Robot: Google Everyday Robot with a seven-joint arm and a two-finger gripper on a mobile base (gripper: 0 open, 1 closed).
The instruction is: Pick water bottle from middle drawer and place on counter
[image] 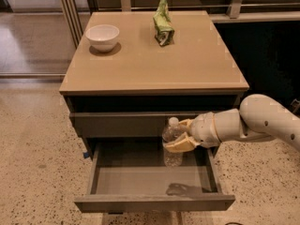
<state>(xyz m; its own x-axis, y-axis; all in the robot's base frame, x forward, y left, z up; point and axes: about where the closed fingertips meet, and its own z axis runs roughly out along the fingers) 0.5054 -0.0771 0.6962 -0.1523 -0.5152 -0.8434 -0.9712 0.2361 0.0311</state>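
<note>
The clear water bottle [172, 142] with a white cap hangs upright above the right part of the open middle drawer [154, 181], clear of its grey floor. My gripper [180, 135] comes in from the right and is shut on the bottle's upper body with its tan fingers [180, 146]. The tan counter [154, 55] lies above and behind, its front edge higher than the bottle's cap. The bottle's shadow falls on the drawer floor at the front right.
A white bowl [102, 35] stands at the counter's back left. A green crumpled bag [163, 22] stands at the back middle. A closed drawer front [122, 124] sits just behind the bottle. My white arm [262, 121] crosses the cabinet's right side. Speckled floor surrounds the cabinet.
</note>
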